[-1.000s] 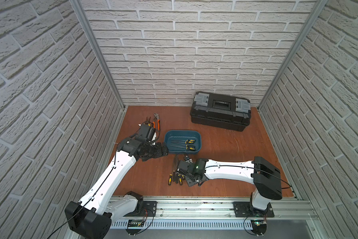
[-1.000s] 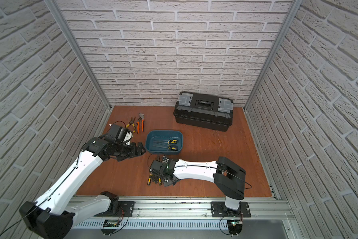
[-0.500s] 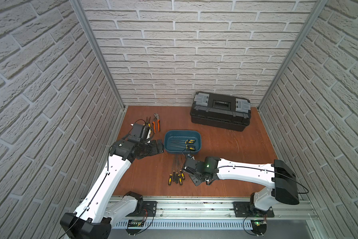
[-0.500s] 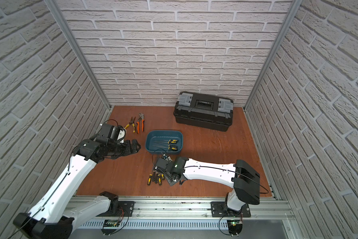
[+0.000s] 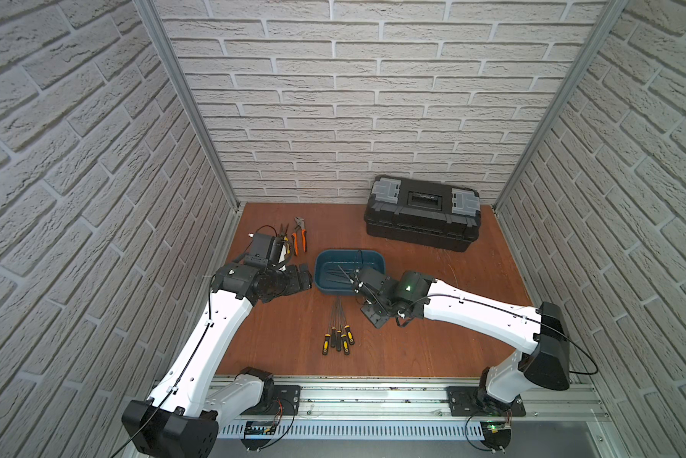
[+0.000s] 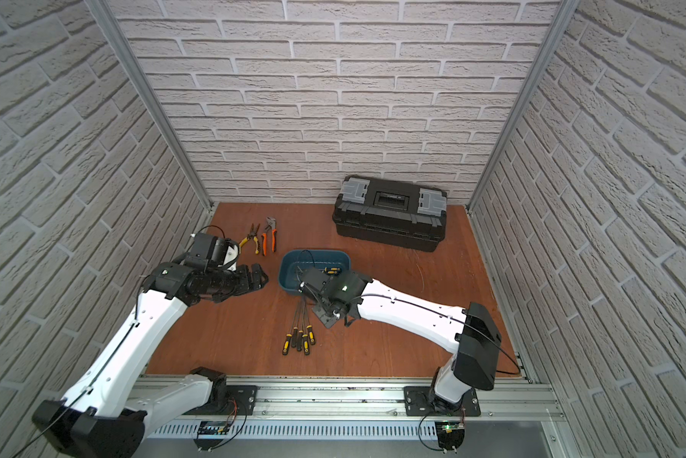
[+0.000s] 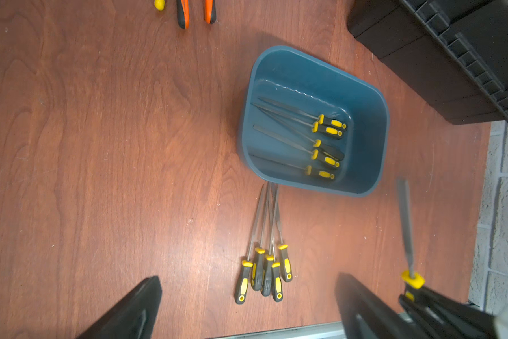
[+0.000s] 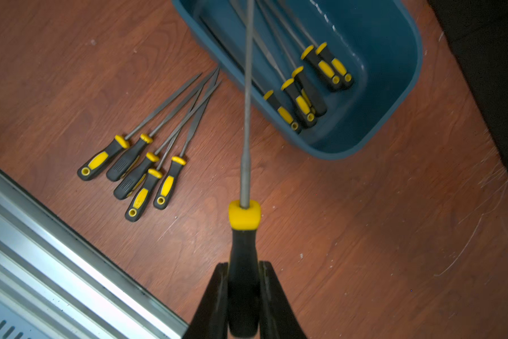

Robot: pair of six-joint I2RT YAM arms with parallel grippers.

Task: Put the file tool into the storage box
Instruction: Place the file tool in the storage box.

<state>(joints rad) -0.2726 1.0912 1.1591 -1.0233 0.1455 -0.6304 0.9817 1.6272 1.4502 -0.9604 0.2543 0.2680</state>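
While the right end effector [image 8: 243,265] is clamped on its black handle, the needle file [image 8: 244,215] hangs in the air above the desk [image 5: 432,349]. Its shaft slants across the near rim of the teal storage box [image 8: 379,123], with the tip over the box's inside, not set down. Five matching files [image 7: 323,143] with yellow-black handles lie inside the box, handles toward one short end. Five loose files [image 8: 147,164] lie fanned on the desk just outside the near wall, tips close to it. Beside the box's left side the left end effector [image 5: 304,276] hovers, fingers wide apart, nothing held. Orange-handled pliers [image 5: 299,240] and yellow-handled snips [image 6: 250,244] lie behind the left arm. A closed black toolbox [image 5: 422,214] with grey latches sits at the back right, well apart from the box.
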